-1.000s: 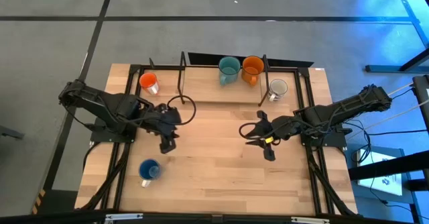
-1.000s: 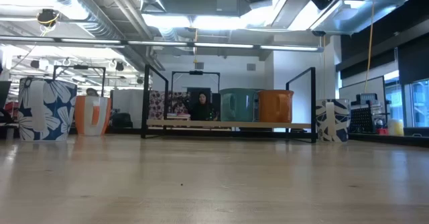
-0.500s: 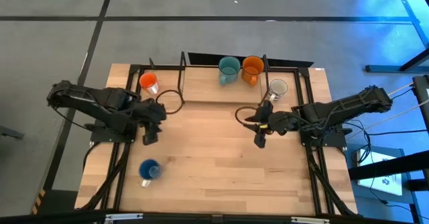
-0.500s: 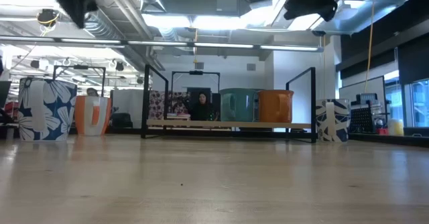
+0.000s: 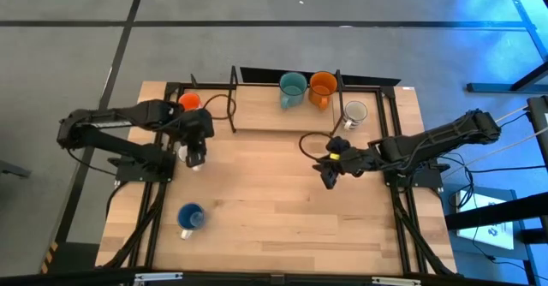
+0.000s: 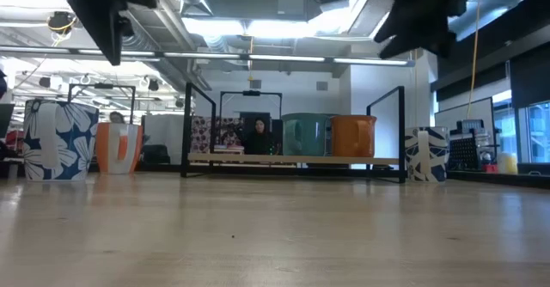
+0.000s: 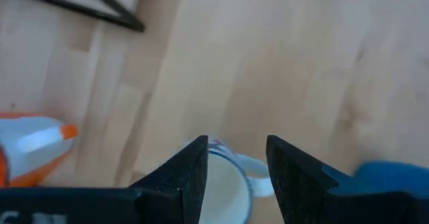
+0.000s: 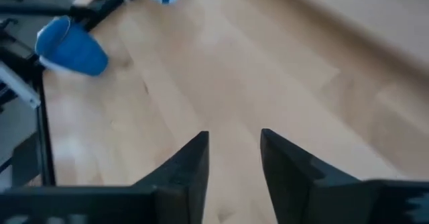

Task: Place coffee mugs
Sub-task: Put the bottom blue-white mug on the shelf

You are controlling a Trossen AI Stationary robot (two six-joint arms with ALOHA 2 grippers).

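My left gripper point(image 5: 197, 155) is open and hangs above a white mug with a blue pattern point(image 7: 224, 178), which stands on the table at the left point(image 6: 58, 141); its fingers point(image 7: 191, 163) stand above the rim, apart from it. My right gripper point(image 5: 329, 173) is open and empty over the table's right half, and also shows in its wrist view point(image 8: 234, 135). A teal mug point(image 5: 292, 87) and an orange mug point(image 5: 323, 85) stand on the far shelf. An orange-and-white mug point(image 5: 190, 102), a white-grey mug point(image 5: 354, 112) and a blue mug point(image 5: 190, 217) stand on the table.
A black metal rack with a wooden shelf point(image 5: 257, 106) runs along the table's far side, with upright posts point(image 6: 187, 128). Black frame bars run along the table's left and right edges. Bare wood lies between the two grippers in the table's middle point(image 5: 265, 192).
My left gripper has drawn back from the table's middle toward the far left and now hangs over the patterned white mug. My right gripper has turned and shifted slightly toward the far edge. Both now reach into the top of the low view.
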